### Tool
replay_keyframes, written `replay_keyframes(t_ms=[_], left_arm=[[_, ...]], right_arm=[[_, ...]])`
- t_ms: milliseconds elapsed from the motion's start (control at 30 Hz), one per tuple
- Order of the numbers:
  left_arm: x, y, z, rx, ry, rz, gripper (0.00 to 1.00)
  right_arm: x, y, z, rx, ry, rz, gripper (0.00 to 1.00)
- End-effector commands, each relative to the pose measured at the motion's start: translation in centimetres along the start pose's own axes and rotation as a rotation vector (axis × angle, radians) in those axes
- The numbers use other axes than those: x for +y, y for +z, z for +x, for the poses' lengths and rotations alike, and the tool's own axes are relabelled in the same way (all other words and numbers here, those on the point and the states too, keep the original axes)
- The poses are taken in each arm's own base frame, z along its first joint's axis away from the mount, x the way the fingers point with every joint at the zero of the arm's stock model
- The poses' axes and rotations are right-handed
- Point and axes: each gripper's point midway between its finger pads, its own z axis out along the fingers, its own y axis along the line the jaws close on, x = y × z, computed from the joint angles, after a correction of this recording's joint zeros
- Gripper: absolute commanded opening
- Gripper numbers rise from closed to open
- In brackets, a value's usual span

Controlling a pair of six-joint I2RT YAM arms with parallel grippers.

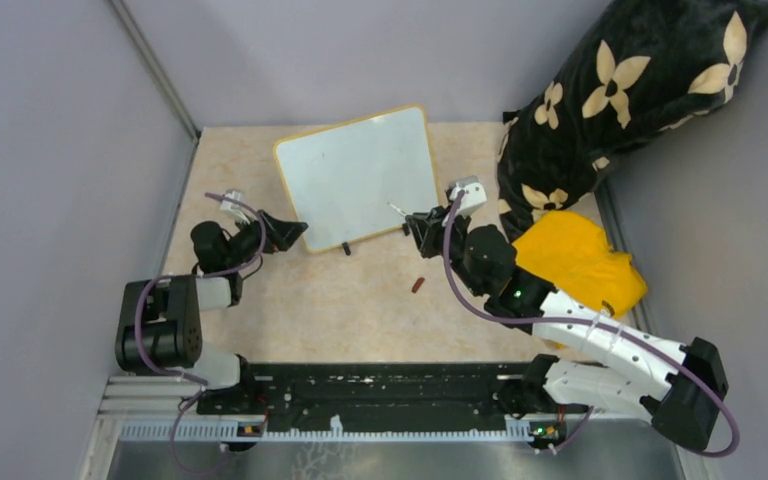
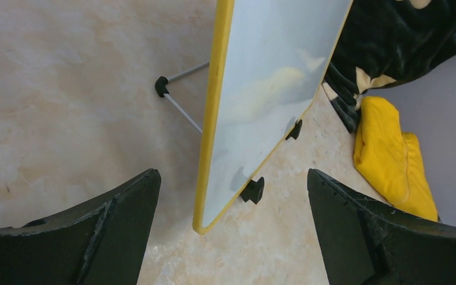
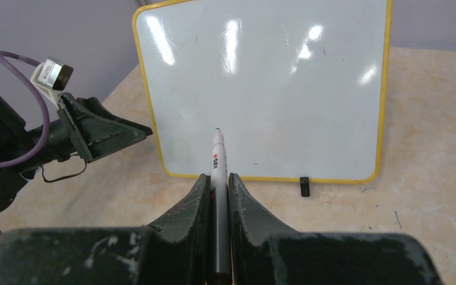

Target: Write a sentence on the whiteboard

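Above: the blank whiteboard [image 1: 357, 178] stands mid-table. Left wrist: the left gripper [image 2: 231, 237] gapes wide before its lower corner. Right wrist: the right gripper [image 3: 217, 196] clamps a marker [image 3: 218, 157] aimed at its face. Next, I judge, touch the tip gently and start writing.

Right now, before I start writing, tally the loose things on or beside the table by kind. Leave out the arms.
whiteboard: 1, no writing visible
marker: 1, clamped in the right gripper
small dark red piece: 1, on the tabletop
black flowered cushion: 1
yellow cloth: 1
Total: 5
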Motion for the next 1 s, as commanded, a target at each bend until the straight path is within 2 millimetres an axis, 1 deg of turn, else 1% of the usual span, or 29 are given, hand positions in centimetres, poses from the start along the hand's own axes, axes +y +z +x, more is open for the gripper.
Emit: replay_keyframes(t_ms=[0,133,267,333,400,567,633,833,967], left_arm=[[-2.0,-0.3,-0.5,0.011,0.007,0.16,0.99],[-1.3,-0.2,0.6,0.036,0.008,0.144,0.99],[-1.2,0.1,1.4,0.071,-0.016,0.186,0.98],[-0.9,0.3,1.9,0.089,-0.026,0.186,0.94],[-0.5,0.3,2.3,0.079,-0.035,0.18,0.91],[-0.2,0.3,3.3,0.078,-0.056,0.19,0.87],[-0.2,0.3,3.5,0.08,-0.064,0.207,0.83],[0.1,0.7,4.1,0.088,-0.102,0.225,0.73],[0.4,0.8,4.1,0.08,-0.11,0.218,0.67]], right_arm=[[0.4,-0.8,-1.6,-0.061,0.012,-0.027,0.0],[0.6,-0.6,-1.6,-0.065,0.014,-0.034,0.0],[1.7,0.1,-1.0,-0.037,0.015,-0.078,0.0],[2.5,0.6,-0.8,-0.021,0.013,-0.108,0.0],[3.2,0.9,-1.1,-0.019,0.015,-0.134,0.0],[4.5,1.4,-1.4,-0.02,0.022,-0.185,0.0],[4.8,1.5,-1.3,-0.016,0.025,-0.201,0.0],[4.9,1.8,-1.1,-0.006,0.006,-0.202,0.0],[4.9,2.1,-0.7,0.001,0.004,-0.199,0.0]])
